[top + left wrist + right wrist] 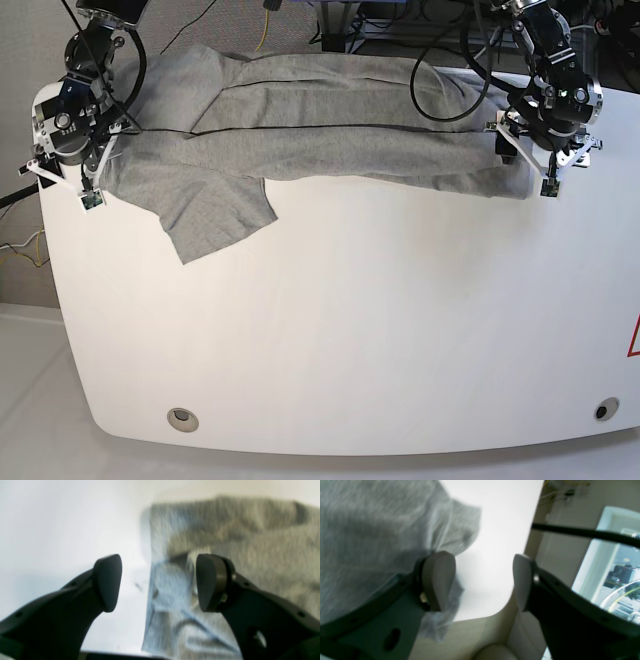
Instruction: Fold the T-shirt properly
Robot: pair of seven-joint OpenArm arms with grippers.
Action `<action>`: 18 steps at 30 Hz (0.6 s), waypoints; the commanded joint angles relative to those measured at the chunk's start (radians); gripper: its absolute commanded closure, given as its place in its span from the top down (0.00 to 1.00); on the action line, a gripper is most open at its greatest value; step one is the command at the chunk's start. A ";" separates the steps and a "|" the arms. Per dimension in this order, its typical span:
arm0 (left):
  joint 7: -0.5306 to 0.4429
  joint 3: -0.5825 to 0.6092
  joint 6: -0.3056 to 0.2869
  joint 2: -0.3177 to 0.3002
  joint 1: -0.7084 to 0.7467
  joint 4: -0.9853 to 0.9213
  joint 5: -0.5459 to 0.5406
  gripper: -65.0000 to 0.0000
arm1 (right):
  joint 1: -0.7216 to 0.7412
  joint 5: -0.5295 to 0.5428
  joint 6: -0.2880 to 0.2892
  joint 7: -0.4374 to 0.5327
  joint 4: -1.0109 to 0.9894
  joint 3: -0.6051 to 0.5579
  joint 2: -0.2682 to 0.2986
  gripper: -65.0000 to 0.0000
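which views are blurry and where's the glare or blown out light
Left wrist view: the T-shirt is smeared and streaky, with a bluish cast near the open left pincer, and the table washes out white. Right wrist view: soft overall, the window overexposed. Base view: sharp and evenly lit, with only faint shadows under the shirt's edge.

The left gripper (157,582) at the base view's upper right and the right gripper (483,581) at its upper left both gape wide.
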 commanded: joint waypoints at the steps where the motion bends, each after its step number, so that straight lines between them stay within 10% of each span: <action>1: -0.011 -0.003 -0.002 -0.005 0.004 0.021 -0.005 0.65 | -0.012 0.001 -0.002 0.011 0.022 0.003 -0.003 0.59; 10: -0.017 0.011 -0.003 0.013 0.052 0.021 -0.010 0.62 | -0.065 0.001 0.025 0.061 0.022 -0.001 -0.059 0.58; 18: -0.074 0.033 -0.003 0.023 0.079 0.027 -0.008 0.00 | -0.073 0.001 0.036 0.064 0.022 -0.004 -0.066 0.10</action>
